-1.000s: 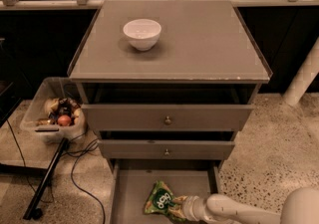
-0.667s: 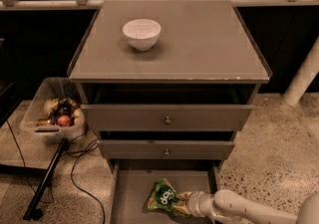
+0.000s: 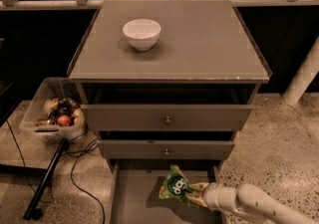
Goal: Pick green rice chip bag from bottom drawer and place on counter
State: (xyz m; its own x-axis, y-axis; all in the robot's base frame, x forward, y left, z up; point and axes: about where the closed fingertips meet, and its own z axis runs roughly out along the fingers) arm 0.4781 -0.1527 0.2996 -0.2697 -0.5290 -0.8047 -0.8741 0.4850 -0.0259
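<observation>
The green rice chip bag is tilted up over the open bottom drawer, lifted off its grey floor with a shadow beneath. My gripper reaches in from the lower right on a white arm and is shut on the bag's right lower edge. The counter is the flat grey-brown top of the cabinet above.
A white bowl stands on the counter's left back part. The two upper drawers with small knobs are slightly ajar. A clear bin of items sits on the floor at left, with black cables and a black pole beside it.
The gripper has lifted the bag up off the drawer floor and a little toward the back; the arm has risen with it.
</observation>
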